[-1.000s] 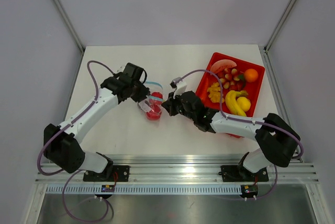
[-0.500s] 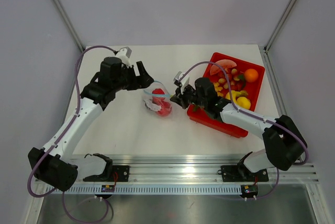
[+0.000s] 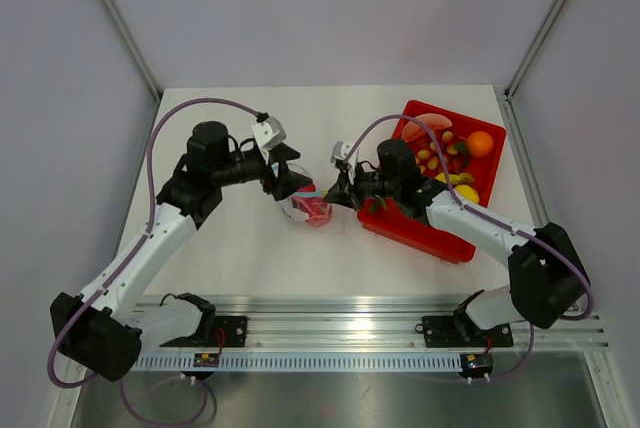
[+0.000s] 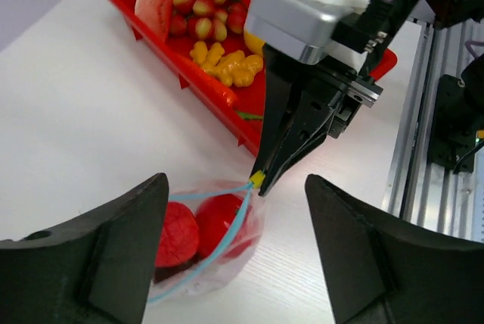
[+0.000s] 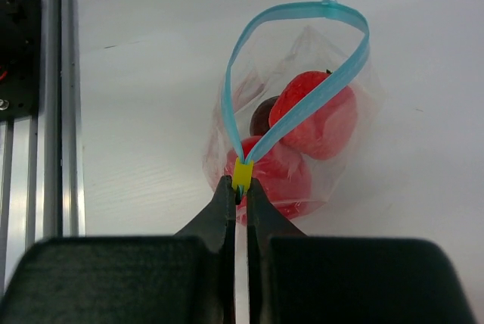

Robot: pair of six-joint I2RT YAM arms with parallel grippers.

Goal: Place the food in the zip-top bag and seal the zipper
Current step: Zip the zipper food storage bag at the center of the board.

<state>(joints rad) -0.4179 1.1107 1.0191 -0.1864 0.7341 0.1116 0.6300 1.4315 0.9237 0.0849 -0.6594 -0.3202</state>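
1. Right gripper (image 5: 242, 190): we note the jaws pinched tight on the yellow slider (image 5: 242, 173) at the end of the zipper (image 5: 327, 6).
2. Left gripper (image 4: 234, 186): spread wide, holding nothing, close by the zip-top bag (image 3: 308, 210).
3. The bag lies on the white table (image 3: 230, 248) beside the red tray (image 3: 420, 233), its mouth gaping. Inside are 2 red toy fruits (image 5: 321, 116) and 1 dark purple fruit (image 5: 264, 114).

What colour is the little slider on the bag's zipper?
The slider is yellow, clearest in the right wrist view.

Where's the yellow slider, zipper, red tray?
yellow slider (image 5: 242, 172): right wrist view, its middle.
zipper (image 5: 295, 10): right wrist view, top of loop.
red tray (image 4: 219, 97): left wrist view, near wall.
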